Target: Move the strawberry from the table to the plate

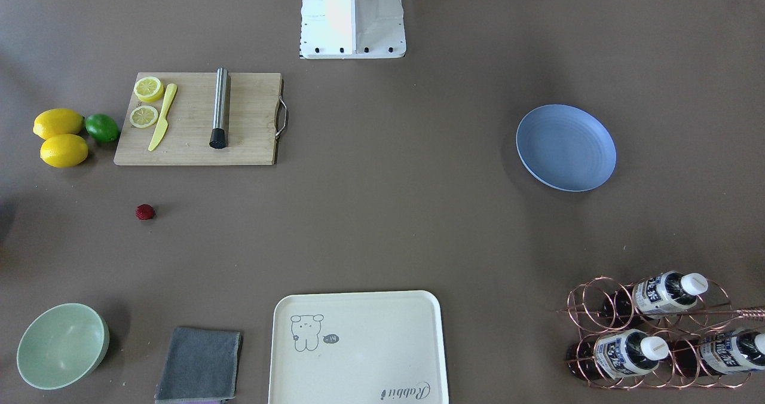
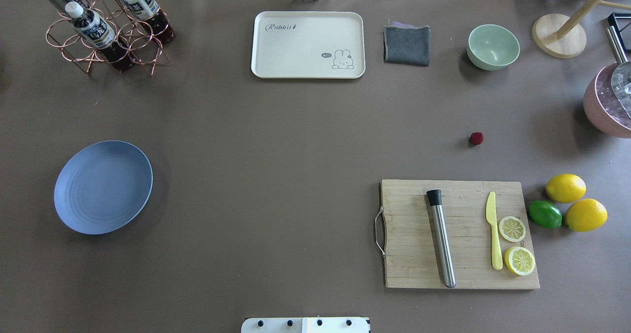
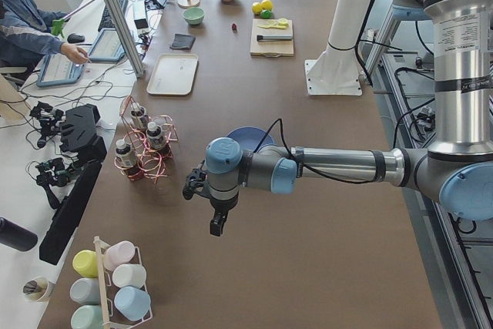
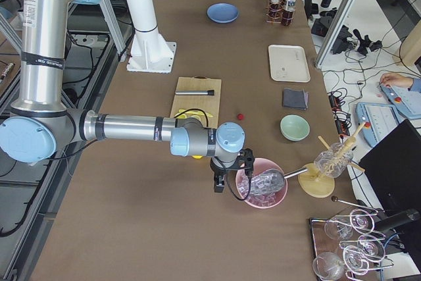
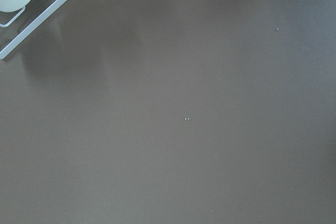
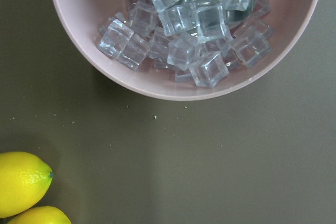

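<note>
One strawberry (image 2: 476, 138) lies on the table (image 2: 276, 141), right of centre in the overhead frame, just above the board (image 2: 409, 254) and well apart from the plate (image 2: 103, 186) at mid-left. Left gripper (image 3: 218, 225) hangs over bare table, lower centre of the left side view, below the plate in that frame; right gripper (image 4: 219, 185) hangs beside the pink ice bowl (image 4: 256, 203), lower centre of the right side view, strawberry up-frame of it. Both show only side-on and small: cannot tell how far either is open, but they hold nothing.
</note>
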